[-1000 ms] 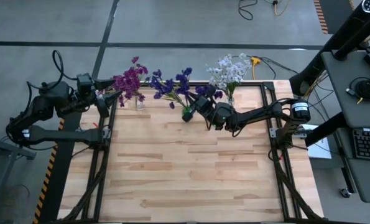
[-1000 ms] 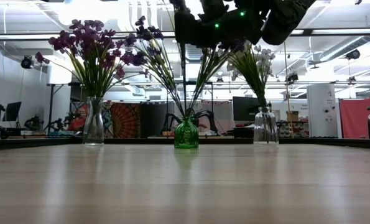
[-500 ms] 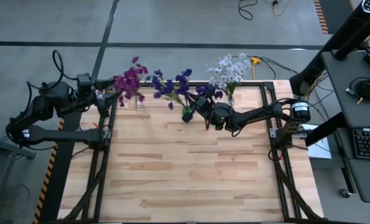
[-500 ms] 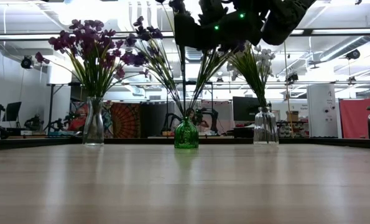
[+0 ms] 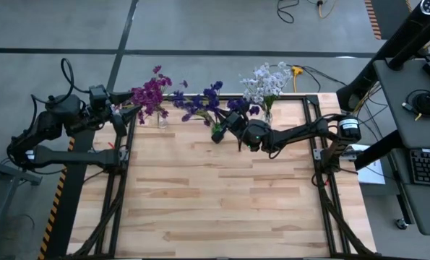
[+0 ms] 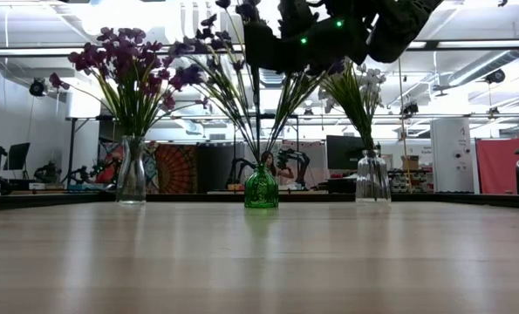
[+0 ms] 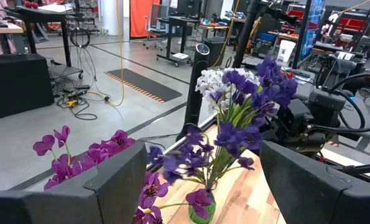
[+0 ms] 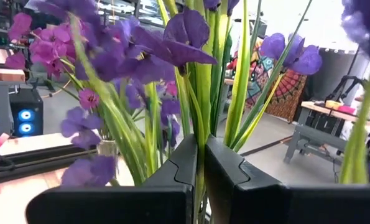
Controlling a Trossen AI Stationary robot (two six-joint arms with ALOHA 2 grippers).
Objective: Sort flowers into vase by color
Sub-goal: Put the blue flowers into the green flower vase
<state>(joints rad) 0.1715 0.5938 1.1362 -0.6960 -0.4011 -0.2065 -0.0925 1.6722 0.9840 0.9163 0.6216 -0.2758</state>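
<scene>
Blue-violet flowers [image 5: 200,105], right gripper [image 5: 233,123] pinching stem

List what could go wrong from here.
1. The right claw is shut on a blue stem above the green vase; a sideways pull could tip the narrow vase.
2. It sits among the blue flowers, so backing out might drag other stems along.
3. The white flowers stand close beside the arm and could get brushed.

Two dark arms with black cables; right arm [image 5: 301,133] has a round white-faced joint cap and green lights near its wrist. Left arm [image 5: 56,123] has looped cable. Fingers [image 8: 234,180] black, blocky.
</scene>
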